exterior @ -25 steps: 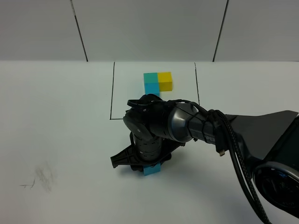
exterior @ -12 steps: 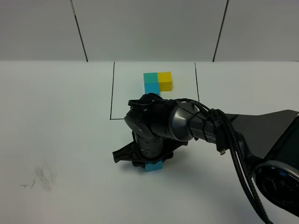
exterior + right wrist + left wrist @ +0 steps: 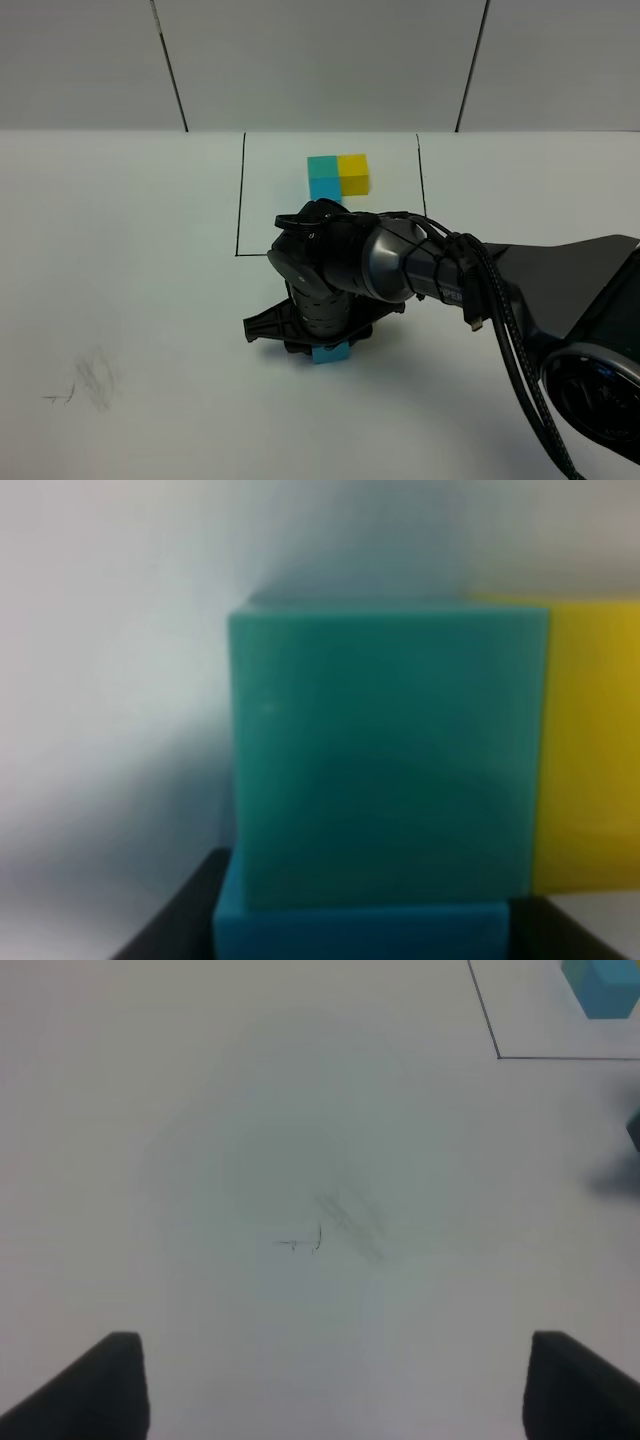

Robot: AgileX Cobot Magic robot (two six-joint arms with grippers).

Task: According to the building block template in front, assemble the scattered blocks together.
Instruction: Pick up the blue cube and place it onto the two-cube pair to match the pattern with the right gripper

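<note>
The building block template point(image 3: 338, 175) is a teal-green, yellow and sky-blue cluster inside a thin black frame point(image 3: 240, 200) at the back of the table. My right gripper point(image 3: 322, 350) reaches across the middle and points down in front of the frame, shut on the sky-blue cube point(image 3: 332, 354). In the right wrist view this sky-blue cube point(image 3: 360, 932) sits between the dark fingers and shows below the teal-green cube point(image 3: 385, 750). The yellow cube point(image 3: 590, 740) lies flush beside the teal-green one. My left gripper point(image 3: 335, 1390) hovers open over bare table.
A faint grey scuff mark point(image 3: 90, 385) is on the white table at front left, also under the left gripper as the scuff mark point(image 3: 340, 1220). A corner of the black frame point(image 3: 497, 1055) shows in the left wrist view.
My right gripper has slid the sky-blue cube a little away from the front edge, toward the template. The left gripper has not moved.
</note>
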